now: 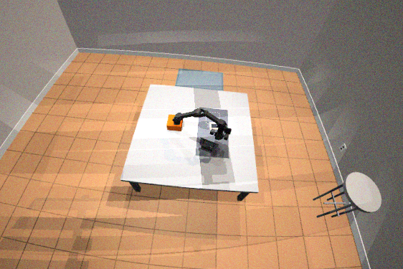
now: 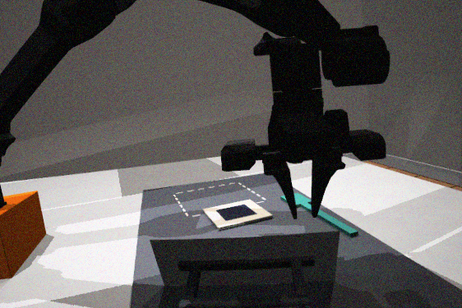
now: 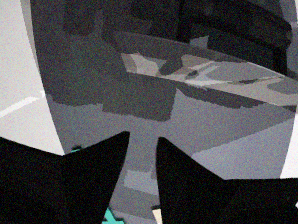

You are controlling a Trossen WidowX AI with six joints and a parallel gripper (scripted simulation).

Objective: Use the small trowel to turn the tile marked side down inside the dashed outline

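Above the mat (image 1: 223,150) (image 2: 148,224) (image 3: 175,110), we see the end effector (image 1: 219,137) (image 2: 305,217) (image 3: 143,140) pointing down, its fingers partly open with a narrow gap, grasping nothing. Beyond the fingertips in the exterior view, we find the teal tool (image 2: 334,222) (image 3: 112,217) lying on the mat. Beside it, apart, we see the tile (image 1: 212,126) (image 2: 214,217) (image 3: 158,216), dark square up, near the dashed outline (image 1: 213,112) (image 2: 177,203). Farther out, the orange block (image 1: 174,128) (image 2: 25,224) sits on the tabletop (image 1: 161,163) (image 2: 90,224).

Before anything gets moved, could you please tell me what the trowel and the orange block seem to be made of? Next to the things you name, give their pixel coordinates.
The trowel (image 2: 334,224) looks like metal, going by its grey color and reflective face. The orange block (image 1: 174,127) (image 2: 25,232) could be painted wood or plastic: flat, uniformly colored faces, no visible grain.
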